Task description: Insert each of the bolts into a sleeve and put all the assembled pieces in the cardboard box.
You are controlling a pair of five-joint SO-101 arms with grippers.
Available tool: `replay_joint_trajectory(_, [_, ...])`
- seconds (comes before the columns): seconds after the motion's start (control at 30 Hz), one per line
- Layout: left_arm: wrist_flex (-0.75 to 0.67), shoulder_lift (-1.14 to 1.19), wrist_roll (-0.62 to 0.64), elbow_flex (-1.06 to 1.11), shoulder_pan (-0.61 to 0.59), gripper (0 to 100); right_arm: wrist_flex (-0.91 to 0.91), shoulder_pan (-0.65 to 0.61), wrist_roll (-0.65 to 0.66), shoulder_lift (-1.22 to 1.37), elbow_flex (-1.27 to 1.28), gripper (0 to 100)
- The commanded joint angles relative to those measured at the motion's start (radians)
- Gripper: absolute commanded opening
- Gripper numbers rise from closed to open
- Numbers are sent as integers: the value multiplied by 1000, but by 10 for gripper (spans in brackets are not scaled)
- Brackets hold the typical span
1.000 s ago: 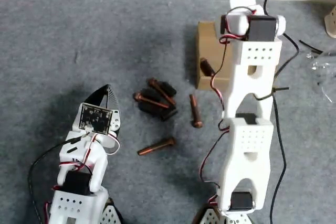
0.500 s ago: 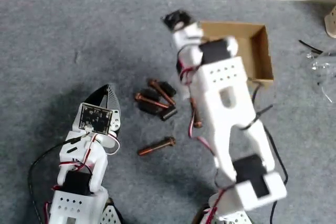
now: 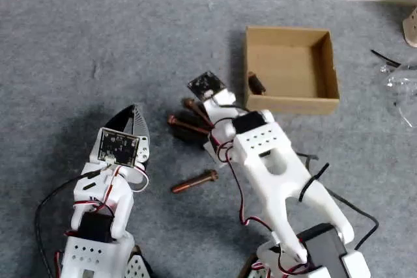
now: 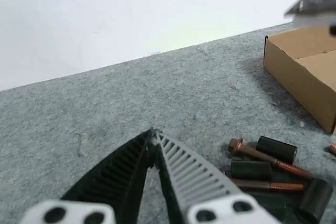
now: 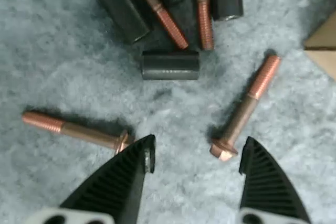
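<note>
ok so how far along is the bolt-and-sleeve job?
Done: one dark piece lies in the cardboard box, apparently an assembled one. In hand: nothing; the right jaws stand open above the loose bolts, and the left jaws are shut and empty. Left: all four of those bolts and the sleeves lie unjoined.

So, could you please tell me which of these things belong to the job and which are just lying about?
Job: cardboard box, the piece lying in it, copper bolts, black sleeves.
Lying about: clear plastic bit, beige object, both right of the box.
</note>
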Motion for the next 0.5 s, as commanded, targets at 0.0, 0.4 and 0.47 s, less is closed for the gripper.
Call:
replay_joint_trajectory(0.0, [-20,13,-2,22,10,7,-90,-16,11,-45,2,235])
replay_joint_trajectory(0.4, [-20,5,5,22,-35,7,-243,-140,77,-42,2,235])
replay_joint_trajectory(0.47, [-20,5,5,22,-35,7,-262,-139,98,-42,2,235])
